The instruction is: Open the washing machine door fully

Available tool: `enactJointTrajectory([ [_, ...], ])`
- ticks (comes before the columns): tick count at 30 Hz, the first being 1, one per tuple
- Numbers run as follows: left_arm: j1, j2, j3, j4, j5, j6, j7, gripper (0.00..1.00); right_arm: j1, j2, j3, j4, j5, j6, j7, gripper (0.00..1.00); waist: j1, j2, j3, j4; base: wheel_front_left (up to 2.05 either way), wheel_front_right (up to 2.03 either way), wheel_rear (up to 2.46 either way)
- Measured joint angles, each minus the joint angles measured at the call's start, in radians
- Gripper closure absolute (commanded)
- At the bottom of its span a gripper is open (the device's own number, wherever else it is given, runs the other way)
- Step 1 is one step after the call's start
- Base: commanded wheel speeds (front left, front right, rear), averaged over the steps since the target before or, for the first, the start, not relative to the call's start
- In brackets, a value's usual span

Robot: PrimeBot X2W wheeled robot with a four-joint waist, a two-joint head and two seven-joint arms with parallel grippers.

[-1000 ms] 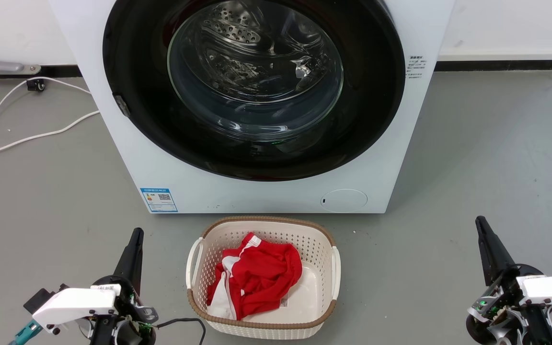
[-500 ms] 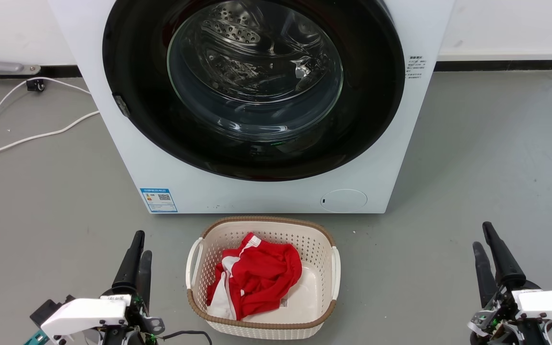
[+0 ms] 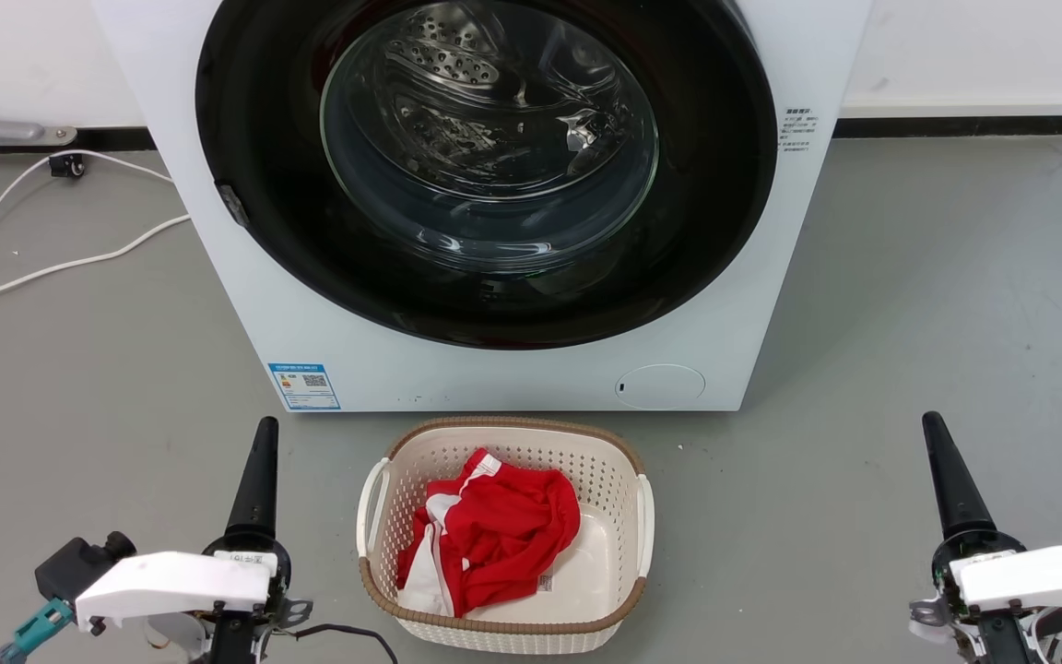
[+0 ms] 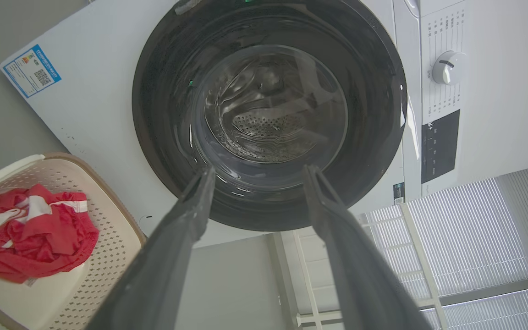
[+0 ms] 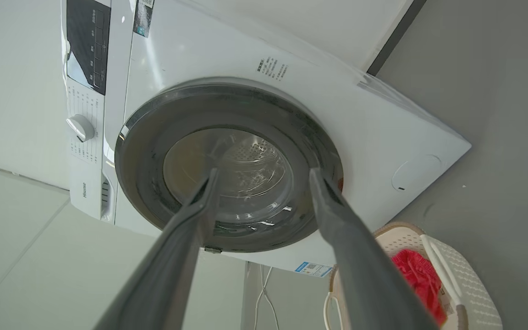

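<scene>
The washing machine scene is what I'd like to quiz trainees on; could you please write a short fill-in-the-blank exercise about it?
1. The washing machine door is ____, flush against the washing machine.
2. The basket on the floor in front holds a ____ garment.
3. The left gripper and the right gripper each have their jaws ____, gripping nothing.
4. The sticker at the machine's lower corner is ____.

Missing words: closed; red; open; blue.

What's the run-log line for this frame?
washing machine door shut, untouched | left gripper jaws open, left of basket | right gripper jaws open, right of basket | both clear of washing machine
</scene>
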Motion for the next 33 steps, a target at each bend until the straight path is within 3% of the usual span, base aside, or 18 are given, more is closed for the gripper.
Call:
enactJointTrajectory([
  [19, 0.000, 0.000, -0.050, -0.053, 0.413, 0.031, -0.067, 0.00, 0.035, 0.001, 0.033, -0.067, -0.410, 0.000, -0.044, 0.00, 0.0000, 0.0000, 0.000, -0.006, 0.00, 0.00, 0.00],
  [33, 0.001, 0.002, -0.077, -0.059, 0.625, 0.043, -0.109, 0.00, 0.046, 0.002, 0.053, -0.101, -0.629, 0.000, -0.060, 0.00, 0.0000, 0.0000, 0.000, -0.010, 0.00, 0.00, 0.00],
])
